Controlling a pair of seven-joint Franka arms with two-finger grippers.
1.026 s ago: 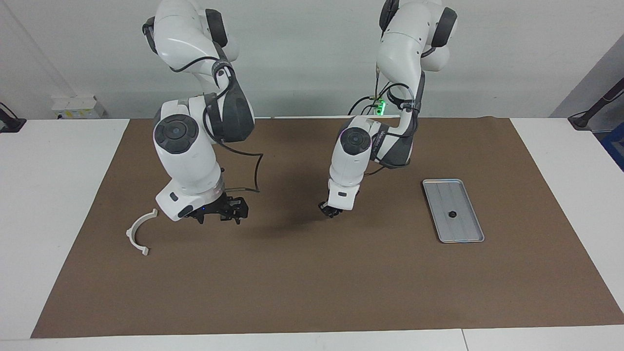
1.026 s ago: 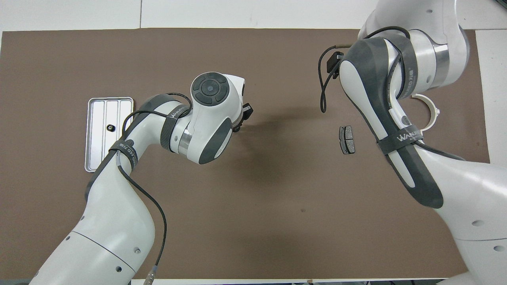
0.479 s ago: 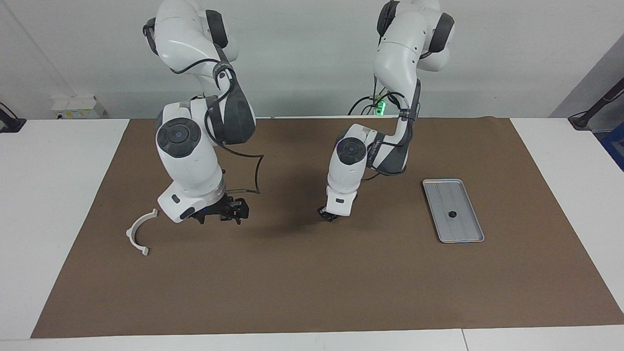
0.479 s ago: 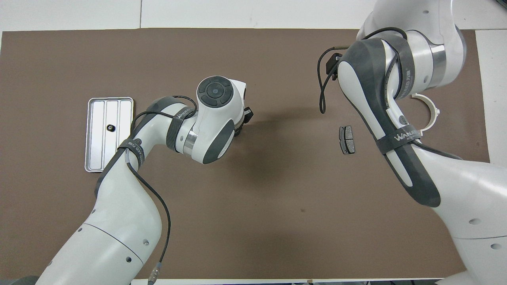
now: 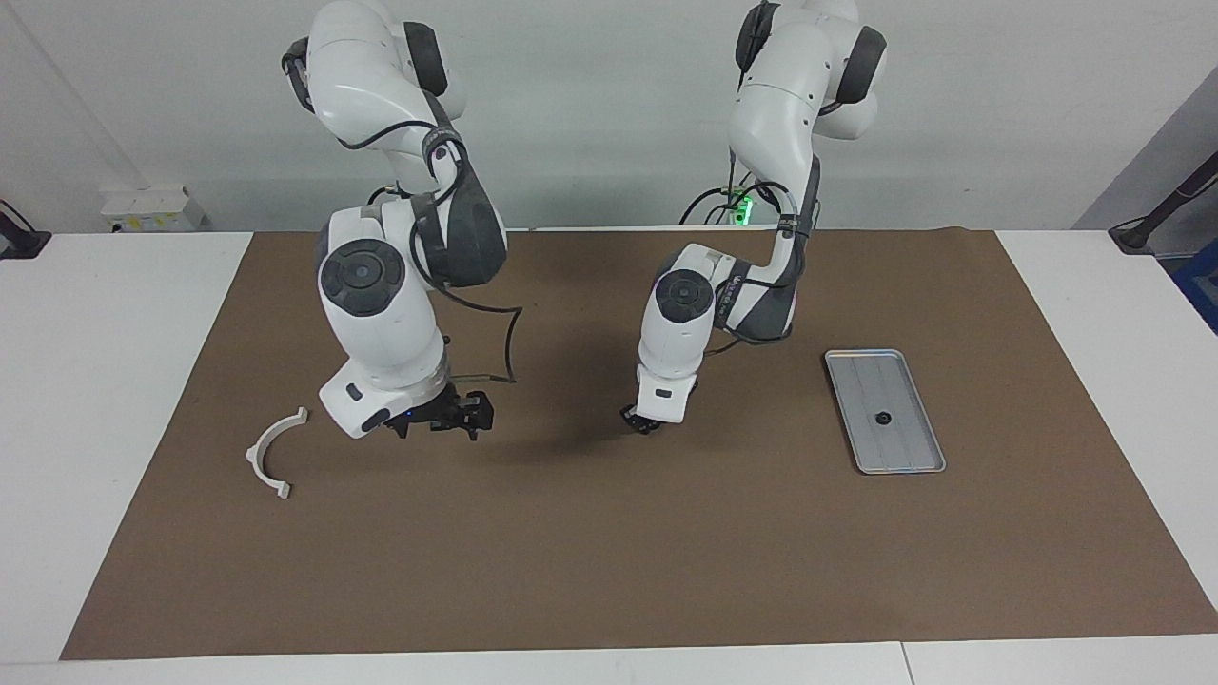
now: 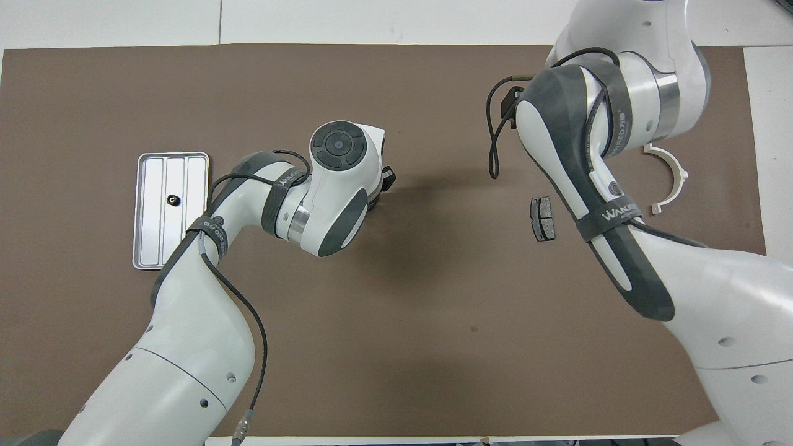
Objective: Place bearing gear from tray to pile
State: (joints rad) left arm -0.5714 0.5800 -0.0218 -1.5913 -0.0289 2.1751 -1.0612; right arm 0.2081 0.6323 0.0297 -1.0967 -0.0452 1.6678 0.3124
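The silver tray (image 5: 906,447) lies on the brown mat toward the left arm's end of the table; it also shows in the overhead view (image 6: 148,238). A small dark bearing gear (image 5: 882,418) lies in it (image 6: 173,199). The pile is at the right arm's end: a white semicircular bracket (image 5: 269,457) (image 6: 670,178) and one dark brake pad (image 6: 543,218); the other pad is hidden. My left gripper (image 5: 642,422) hangs low over the middle of the mat, well apart from the tray. My right gripper (image 5: 440,421) hangs high over the mat beside the bracket.
The brown mat (image 5: 609,552) covers most of the white table. A loose black cable (image 6: 495,142) hangs from the right arm. A small white box (image 5: 152,209) sits at the table's edge by the wall.
The right arm has shifted a little toward the middle of the table, uncovering more of the bracket. The left gripper has dropped slightly. The gear, tray and pile have not moved.
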